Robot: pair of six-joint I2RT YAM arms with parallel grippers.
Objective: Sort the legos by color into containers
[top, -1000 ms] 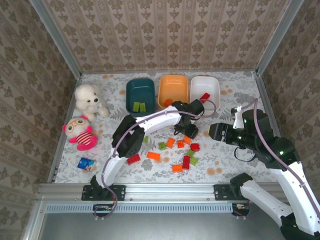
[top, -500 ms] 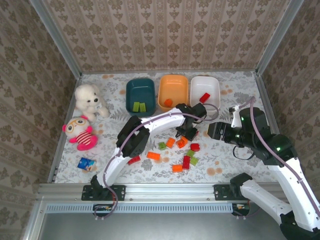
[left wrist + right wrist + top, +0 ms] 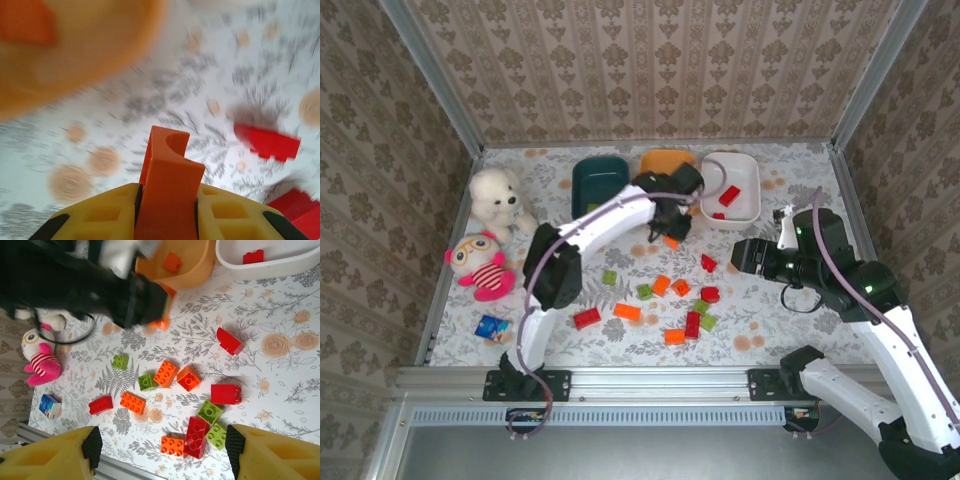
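Note:
My left gripper [image 3: 669, 232] is shut on an orange lego [image 3: 167, 175] and hangs just in front of the orange container [image 3: 665, 160]; in the right wrist view the same lego [image 3: 162, 322] pokes out below the dark gripper. The teal container [image 3: 598, 180] holds green legos. Red legos lie in the white container [image 3: 745, 190]. Several red, orange and green legos [image 3: 685, 300] are scattered on the mat. My right gripper [image 3: 162, 450] is open above that scatter, nothing between its fingers [image 3: 235, 442].
A white plush [image 3: 498, 198] and a pink plush [image 3: 480, 265] sit at the left of the table, with a small blue card [image 3: 493, 327] near the front left. One red lego [image 3: 586, 319] lies apart from the pile. Metal rails border the table.
My left gripper closed on an orange lego in the pile and carried it up and back toward the orange container. The right gripper barely moved.

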